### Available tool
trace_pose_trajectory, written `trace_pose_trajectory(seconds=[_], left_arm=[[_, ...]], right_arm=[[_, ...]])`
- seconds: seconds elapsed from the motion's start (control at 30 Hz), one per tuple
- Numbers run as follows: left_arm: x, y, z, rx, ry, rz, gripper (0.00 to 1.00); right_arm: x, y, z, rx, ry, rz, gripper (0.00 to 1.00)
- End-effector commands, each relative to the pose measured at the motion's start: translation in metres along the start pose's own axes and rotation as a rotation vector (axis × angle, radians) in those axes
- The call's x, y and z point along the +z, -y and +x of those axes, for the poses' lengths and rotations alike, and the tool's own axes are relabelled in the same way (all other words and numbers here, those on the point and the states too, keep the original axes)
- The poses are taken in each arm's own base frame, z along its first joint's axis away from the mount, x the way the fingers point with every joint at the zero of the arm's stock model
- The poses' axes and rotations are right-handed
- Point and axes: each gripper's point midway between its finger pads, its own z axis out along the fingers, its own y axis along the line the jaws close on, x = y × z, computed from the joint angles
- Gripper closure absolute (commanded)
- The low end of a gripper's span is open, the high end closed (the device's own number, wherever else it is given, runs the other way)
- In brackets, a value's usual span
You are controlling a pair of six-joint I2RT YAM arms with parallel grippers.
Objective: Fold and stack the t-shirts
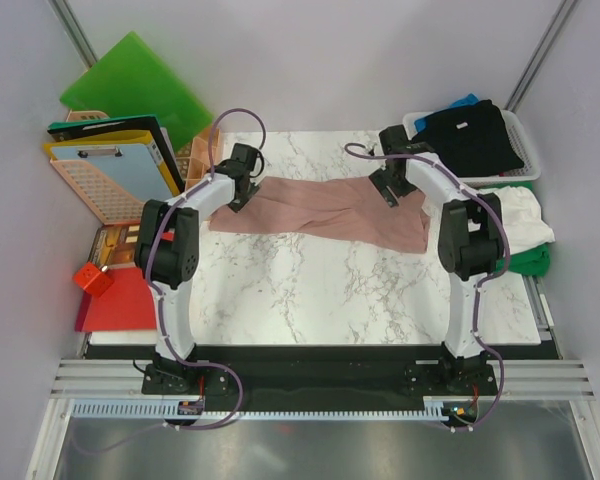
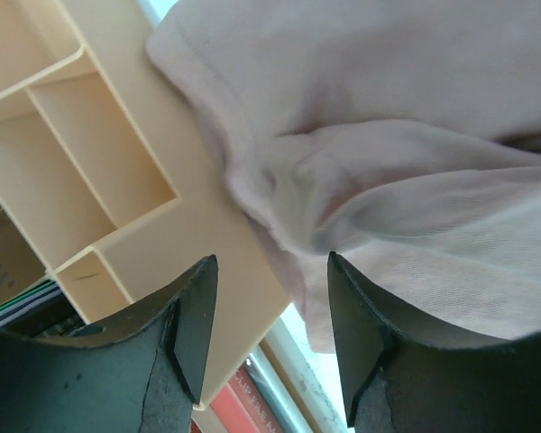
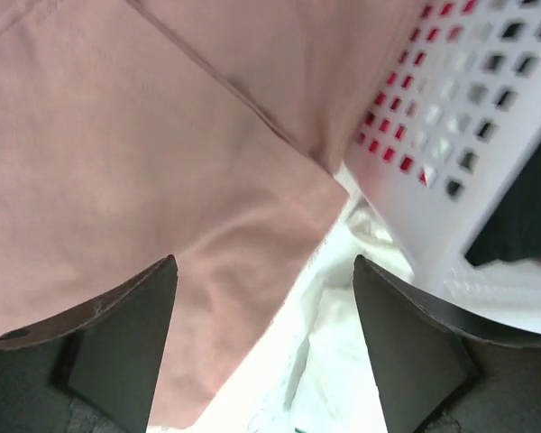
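Note:
A dusty pink t-shirt (image 1: 320, 212) lies stretched in a long band across the far part of the marble table (image 1: 310, 290). My left gripper (image 1: 240, 197) hovers at its left end and my right gripper (image 1: 388, 195) at its right end. In the left wrist view the left gripper (image 2: 270, 262) stands open, with the shirt's bunched edge (image 2: 388, 135) just beyond the fingertips. The right gripper (image 3: 263, 263) is open too, over a flat corner of the pink cloth (image 3: 117, 135). Nothing sits between either pair of jaws. Black (image 1: 475, 135), blue (image 1: 465, 100), white (image 1: 520, 215) and green (image 1: 528, 262) t-shirts lie at the right.
A white basket (image 1: 525, 150) at the back right holds the black and blue shirts; its perforated wall (image 3: 469, 135) is close to the right gripper. A beige divided tray (image 2: 99, 153) sits beside the left gripper. Green (image 1: 135, 85) and red (image 1: 115, 300) folders lie on the table's left side.

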Motion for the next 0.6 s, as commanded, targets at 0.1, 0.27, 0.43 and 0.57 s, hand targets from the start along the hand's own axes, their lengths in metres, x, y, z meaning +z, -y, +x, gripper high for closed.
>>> trace_pose_trajectory(seconds=[0.1, 0.27, 0.43, 0.57], left_arm=[[-0.008, -0.029, 0.004, -0.069, 0.015, -0.073, 0.40], [-0.050, 0.006, -0.004, -0.131, 0.135, 0.149, 0.39], [-0.095, 0.035, -0.006, -0.080, 0.258, 0.274, 0.39], [-0.104, 0.039, 0.007, -0.094, 0.258, 0.275, 0.39]], right_arm=[[-0.085, 0.037, -0.012, 0.143, 0.197, 0.037, 0.14], [-0.139, -0.018, 0.020, 0.125, 0.239, -0.274, 0.11], [-0.157, -0.063, 0.056, 0.064, 0.239, -0.471, 0.05], [-0.142, -0.089, 0.085, 0.038, 0.197, -0.532, 0.02]])
